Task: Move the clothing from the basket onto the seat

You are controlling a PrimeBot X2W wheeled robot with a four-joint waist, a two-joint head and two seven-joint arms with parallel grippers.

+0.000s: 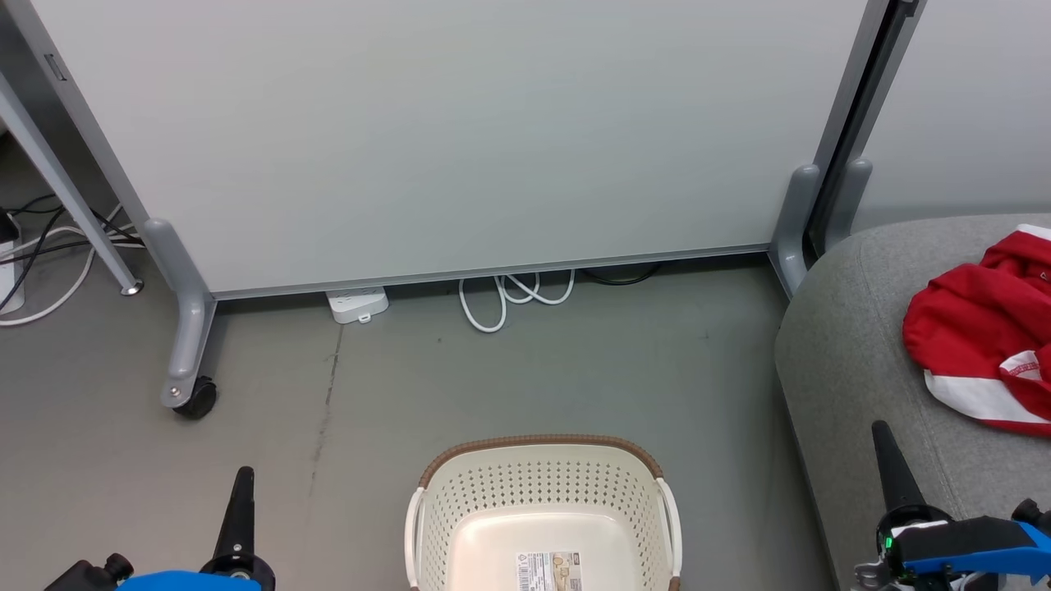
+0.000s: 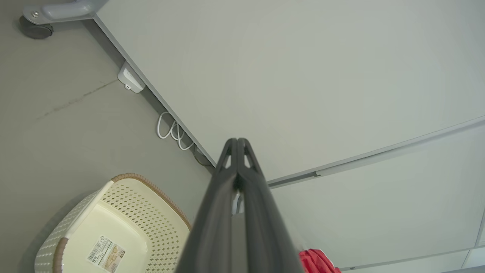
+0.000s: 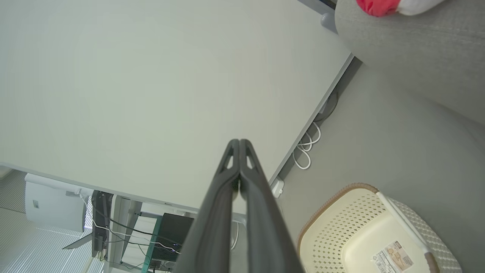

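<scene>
The red clothing [image 1: 981,336] with white panels lies crumpled on the grey seat [image 1: 854,361] at the right edge of the head view; a red corner [image 2: 316,261] shows in the left wrist view, and another bit [image 3: 377,5] lies on the seat [image 3: 416,49] in the right wrist view. The cream basket [image 1: 542,480] with a brown rim stands on the floor at bottom centre, holding just its label; it shows as the basket [image 2: 151,216] and the basket [image 3: 341,227] in the wrist views. My left gripper [image 1: 244,476] is shut at lower left, my right gripper [image 1: 880,431] shut over the seat's front edge. Both hold nothing.
A pale wheeled partition panel [image 1: 460,139] stands behind the basket, with a caster [image 1: 195,400] at its left foot. A white power strip [image 1: 357,304] and coiled white cable [image 1: 513,295] lie under it. More cables [image 1: 49,246] trail at far left.
</scene>
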